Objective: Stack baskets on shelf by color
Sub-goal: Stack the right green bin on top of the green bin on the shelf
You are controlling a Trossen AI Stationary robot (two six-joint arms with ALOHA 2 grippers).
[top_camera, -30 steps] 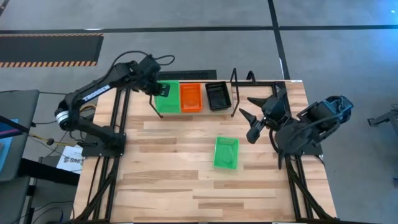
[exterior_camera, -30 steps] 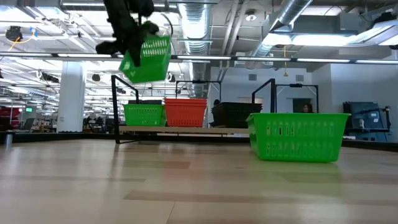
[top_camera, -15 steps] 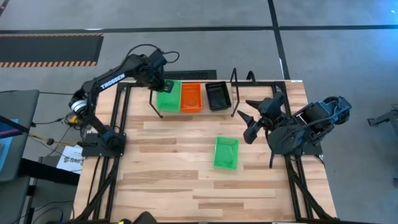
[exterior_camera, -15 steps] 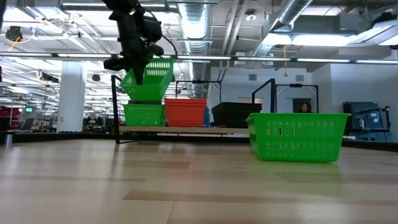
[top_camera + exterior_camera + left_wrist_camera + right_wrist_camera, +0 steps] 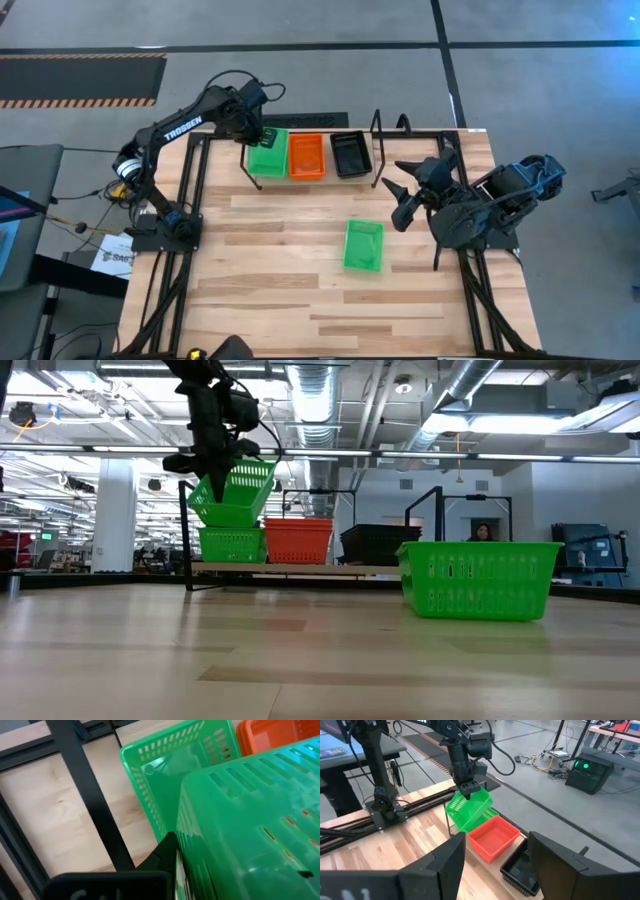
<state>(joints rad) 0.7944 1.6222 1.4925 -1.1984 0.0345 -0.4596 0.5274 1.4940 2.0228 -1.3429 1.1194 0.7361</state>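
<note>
My left gripper [image 5: 214, 468] is shut on a green basket [image 5: 234, 495], held tilted over the left end of the shelf [image 5: 300, 568]. Beneath it a second green basket [image 5: 231, 545] stands on the shelf; the held one's low edge reaches that basket's rim. An orange-red basket [image 5: 307, 156] and a black basket [image 5: 351, 154] stand beside it on the shelf. Another green basket [image 5: 364, 245] sits on its base on the table. My right gripper [image 5: 398, 190] hangs open above the table's right side, touching nothing. My left gripper holds the green basket by its wall [image 5: 186, 851] near the far left corner, one finger [image 5: 166, 851] outside it; the other finger is hidden behind the wall. The fingers come from above, pointing steeply down. The basket hangs tilted, its right side higher.
The shelf's upright end brackets [image 5: 386, 128] rise at both ends of the basket row. Black frame rails [image 5: 190, 180] run along the table's left and right sides. Bare wood lies across the table's near half.
My left gripper has carried the green basket down and toward the shelf's left end, tipping steeper. The basket has sunk from well above the shelf to the rim of the green basket standing there, and has barely moved in the last half second.
</note>
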